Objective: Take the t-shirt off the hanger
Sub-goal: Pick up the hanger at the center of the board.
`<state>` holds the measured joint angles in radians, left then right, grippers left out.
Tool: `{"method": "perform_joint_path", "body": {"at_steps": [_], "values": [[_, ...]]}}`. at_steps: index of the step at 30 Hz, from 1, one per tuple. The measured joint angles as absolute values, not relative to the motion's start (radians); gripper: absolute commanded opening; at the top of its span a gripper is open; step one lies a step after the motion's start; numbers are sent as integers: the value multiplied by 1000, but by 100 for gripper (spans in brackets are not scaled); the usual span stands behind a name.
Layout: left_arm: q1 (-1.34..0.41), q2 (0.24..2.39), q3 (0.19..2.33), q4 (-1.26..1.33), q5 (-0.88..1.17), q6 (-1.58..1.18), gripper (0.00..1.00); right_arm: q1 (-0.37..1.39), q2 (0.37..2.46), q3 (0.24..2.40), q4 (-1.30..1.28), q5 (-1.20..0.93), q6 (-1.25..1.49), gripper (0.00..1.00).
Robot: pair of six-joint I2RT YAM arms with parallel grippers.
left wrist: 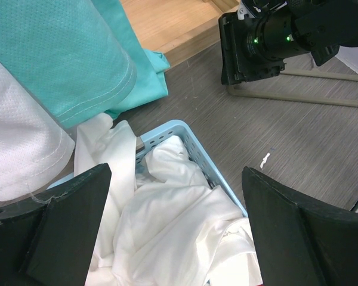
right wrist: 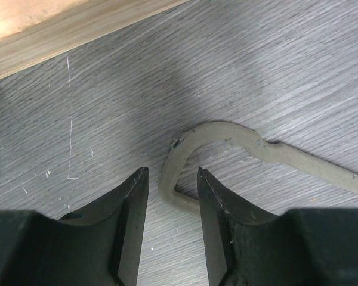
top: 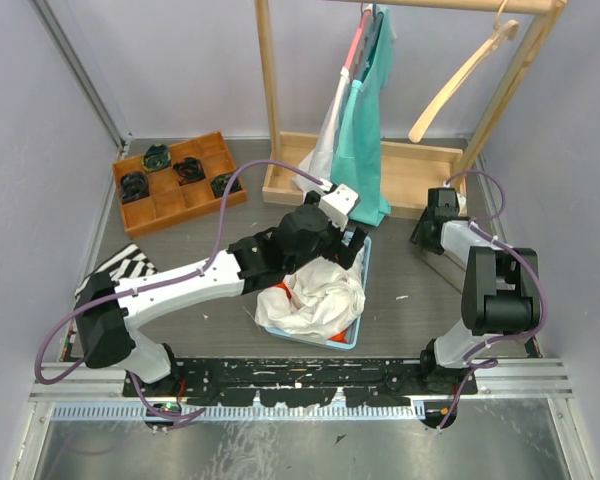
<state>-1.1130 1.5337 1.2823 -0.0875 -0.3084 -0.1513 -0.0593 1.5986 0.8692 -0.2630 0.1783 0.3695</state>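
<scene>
two-finger left gripper (left wrist: 178, 173): spread wide, just above the basket (left wrist: 191, 146).
t-shirt (top: 315, 295): white, crumpled in the blue basket.
teal garment (top: 365, 130): hangs on the wooden rack (top: 270, 100) behind the basket.
hanger (right wrist: 227, 134): grey, flat on the tabletop (top: 400, 320).
right gripper (right wrist: 173, 173): partly spread; you see its fingers either side of the hanger's end corner.

left arm (top: 180, 285): white links, black joints, purple cable (top: 242, 178) looped alongside
right arm (top: 485, 270): same white/black build, purple cable
jaws: matte black, flat wedges
right wrist joint (left wrist: 268, 39): black, green LEDs
</scene>
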Motion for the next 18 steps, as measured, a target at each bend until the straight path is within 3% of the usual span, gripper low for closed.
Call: {"method": "perform_joint_path", "body": {"at_steps": [18], "values": [[-1101, 1532, 1265, -83, -308, -152, 98, -47, 1639, 870, -239, 200, 369, 32]]}}
